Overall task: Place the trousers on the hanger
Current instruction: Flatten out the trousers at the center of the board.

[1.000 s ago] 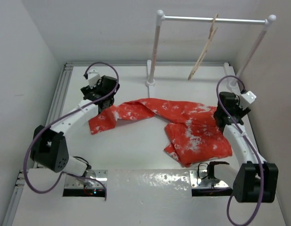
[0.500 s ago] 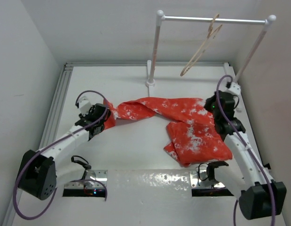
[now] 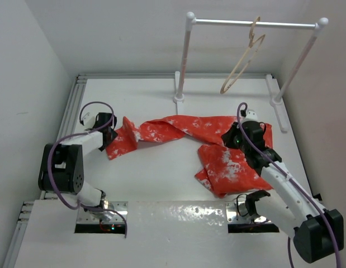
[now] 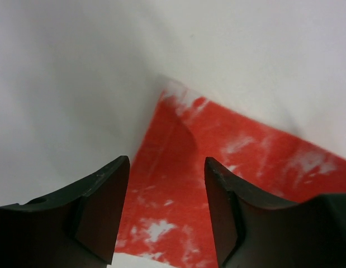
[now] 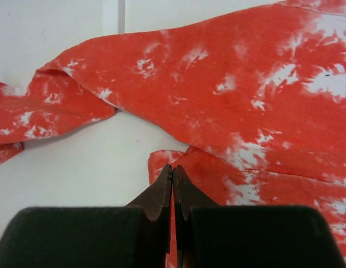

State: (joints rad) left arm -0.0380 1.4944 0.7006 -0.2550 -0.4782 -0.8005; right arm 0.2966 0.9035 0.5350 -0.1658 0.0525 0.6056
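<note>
The red-orange trousers with white blotches lie crumpled across the table, one leg stretching left. The pale wooden hanger hangs tilted on the rail at the back, apart from both arms. My left gripper is low at the leg's left end; in the left wrist view the left gripper is open with the trousers showing between its fingers. My right gripper hovers over the trousers' middle; the right wrist view shows the right gripper shut, tips together above a folded edge of the trousers.
A white rail on two slanted posts stands at the back right, with one post base behind the trousers. Grey walls close in on the left, back and right. A metal strip borders the table's left side.
The left arm has come down, its gripper now at the leg's end. The right gripper slid left over the trousers and closed. The hanger swung on the rail.
</note>
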